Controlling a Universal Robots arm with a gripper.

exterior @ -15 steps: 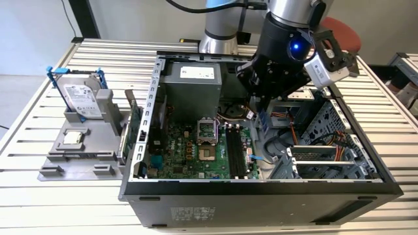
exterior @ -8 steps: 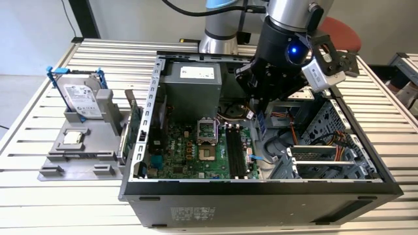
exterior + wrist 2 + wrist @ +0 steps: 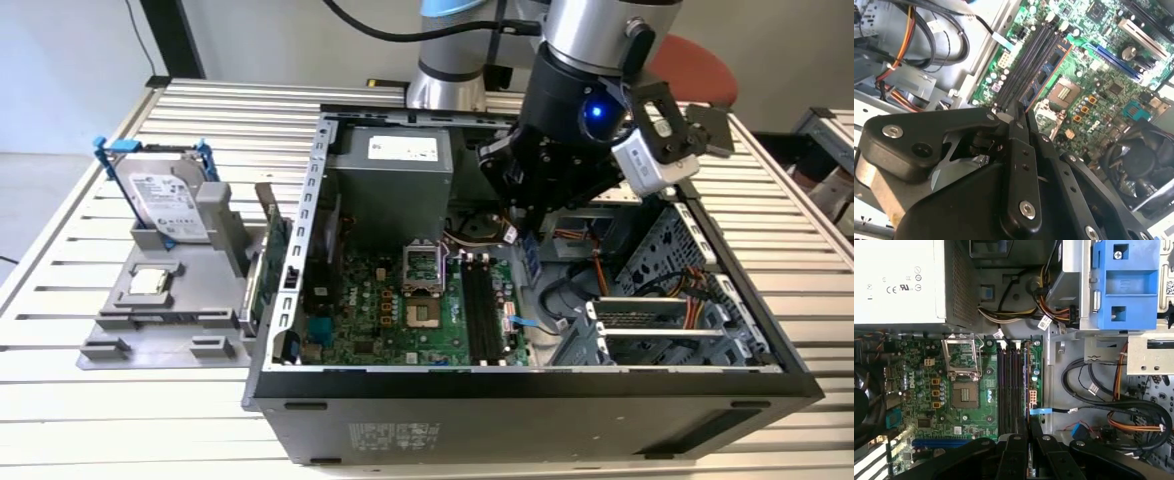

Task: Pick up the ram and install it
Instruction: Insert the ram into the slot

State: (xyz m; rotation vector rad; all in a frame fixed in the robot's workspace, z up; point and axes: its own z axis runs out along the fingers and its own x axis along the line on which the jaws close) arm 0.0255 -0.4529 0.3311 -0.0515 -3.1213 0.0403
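- the ram (image 3: pixel 1046 75) is pinched between the gripper (image 3: pixel 1021 109) fingers by one short end. Jaws are narrow and clamped on it. The rest of the stick juts out, long side running parallel w/ the memory slots (image 3: pixel 1026 65).
- in the exterior view the ram (image 3: pixel 529 262) hangs below the gripper (image 3: pixel 525 228), inside the case, just over the slots' right-hand side (exterior view's right). Can't tell if the contact edge is touching a slot yet.
- handling, imo: light, thin, stiff board, but fragile. Chips and the gold edge don't like pressure or twist, so the bare edges/ends are the place to hold it. Only seats if it's square to the slot.
- the slots look empty, all black channels, on the motherboard (image 3: pixel 989 405). The CPU socket (image 3: pixel 964 397) beside them is empty too.
- the PC case (image 3: pixel 534 372) lies open side up. It holds the board, a power supply (image 3: pixel 899 280) and a mess of cables (image 3: pixel 1114 405).
- the grey tray (image 3: pixel 160 325) on the exterior view's left holds a hard drive (image 3: pixel 171 200) standing upright and the processor chip (image 3: pixel 147 282) lying flat. The green card (image 3: pixel 276 260) stands on edge between tray and case.
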